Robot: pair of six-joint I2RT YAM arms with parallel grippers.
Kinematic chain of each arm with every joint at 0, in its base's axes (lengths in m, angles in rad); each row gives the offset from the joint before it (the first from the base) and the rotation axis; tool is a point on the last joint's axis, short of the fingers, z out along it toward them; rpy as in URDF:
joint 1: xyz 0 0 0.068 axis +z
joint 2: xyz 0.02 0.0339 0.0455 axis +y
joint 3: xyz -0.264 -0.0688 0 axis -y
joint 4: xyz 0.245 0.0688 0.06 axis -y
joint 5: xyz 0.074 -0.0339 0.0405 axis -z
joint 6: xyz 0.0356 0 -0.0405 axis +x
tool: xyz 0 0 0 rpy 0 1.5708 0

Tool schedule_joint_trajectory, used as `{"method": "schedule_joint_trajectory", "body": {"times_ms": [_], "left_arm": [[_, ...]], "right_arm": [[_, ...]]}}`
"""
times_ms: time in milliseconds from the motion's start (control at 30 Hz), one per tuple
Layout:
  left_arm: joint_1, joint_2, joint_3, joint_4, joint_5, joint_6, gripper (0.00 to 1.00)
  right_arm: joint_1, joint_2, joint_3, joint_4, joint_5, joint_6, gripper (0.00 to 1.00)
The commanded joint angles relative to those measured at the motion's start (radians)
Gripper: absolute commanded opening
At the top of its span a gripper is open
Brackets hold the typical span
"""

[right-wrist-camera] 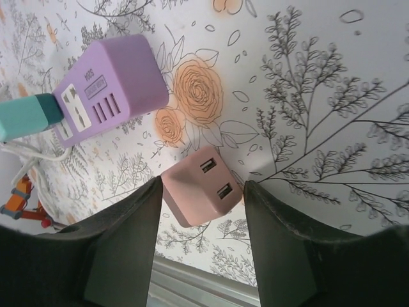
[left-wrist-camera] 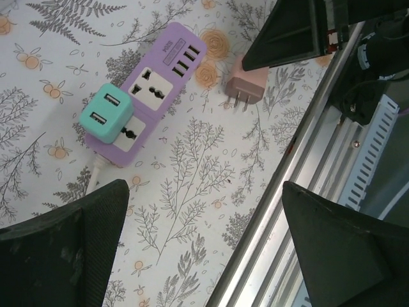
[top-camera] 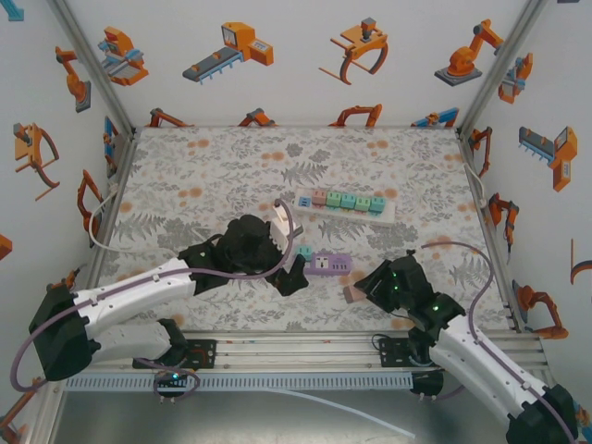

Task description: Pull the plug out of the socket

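Floral-print surface (top-camera: 185, 176), white walls around. The right hand (right-wrist-camera: 201, 181) has its fingers close on either side of a pink plug (right-wrist-camera: 198, 195) lying unplugged; I cannot tell whether they grip it. Just beyond its fingertips lies the purple socket strip (left-wrist-camera: 167, 61), a teal plug (left-wrist-camera: 105, 114) seated in it. The left hand (left-wrist-camera: 204, 185) gapes wide, empty, above the strip.

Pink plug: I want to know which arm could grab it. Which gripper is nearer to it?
Right. The right gripper straddles the pink plug, one finger on either side. The left gripper hovers farther to the left, by the purple power strip.
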Motion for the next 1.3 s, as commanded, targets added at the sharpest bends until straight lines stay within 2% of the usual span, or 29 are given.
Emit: {"method": "schedule_joint_trajectory", "body": {"times_ms": [0, 167, 267, 367, 467, 567, 633, 733, 833, 1033, 1133, 1267], "left_arm": [[-0.005, -0.038, -0.020, 0.045, -0.050, -0.032, 0.97], [-0.003, -0.064, -0.041, 0.062, -0.146, -0.086, 0.97], [-0.003, -0.065, -0.039, 0.048, -0.217, -0.134, 0.97], [-0.002, -0.062, -0.042, 0.043, -0.287, -0.183, 0.97], [0.004, -0.066, -0.050, 0.042, -0.336, -0.240, 0.97], [0.012, -0.079, -0.072, 0.060, -0.368, -0.294, 0.97], [0.021, -0.091, -0.098, 0.079, -0.387, -0.334, 0.97], [0.056, -0.108, -0.138, 0.113, -0.388, -0.410, 0.97], [0.102, -0.099, -0.162, 0.108, -0.365, -0.484, 0.97], [0.139, -0.031, -0.167, 0.116, -0.287, -0.556, 0.97], [0.144, 0.017, -0.161, 0.123, -0.271, -0.581, 0.99], [0.146, 0.076, -0.162, 0.133, -0.255, -0.602, 1.00]], "right_arm": [[0.007, -0.006, 0.080, -0.046, 0.090, -0.078, 0.52], [0.007, 0.021, 0.165, 0.026, 0.163, -0.270, 0.51], [0.007, 0.045, 0.218, 0.116, 0.197, -0.490, 0.49], [0.007, 0.077, 0.243, 0.269, 0.172, -0.747, 0.48], [0.007, 0.109, 0.259, 0.427, 0.067, -1.045, 0.48], [0.007, 0.145, 0.265, 0.535, -0.131, -1.349, 0.49], [0.006, 0.187, 0.296, 0.525, -0.278, -1.543, 0.51], [0.007, 0.286, 0.396, 0.414, -0.412, -1.699, 0.53], [0.007, 0.401, 0.496, 0.282, -0.553, -1.811, 0.53], [0.010, 0.594, 0.574, 0.299, -0.760, -1.851, 0.54], [0.014, 0.695, 0.614, 0.293, -0.812, -1.869, 0.54], [0.041, 0.822, 0.656, 0.257, -0.790, -1.939, 0.54]]}}
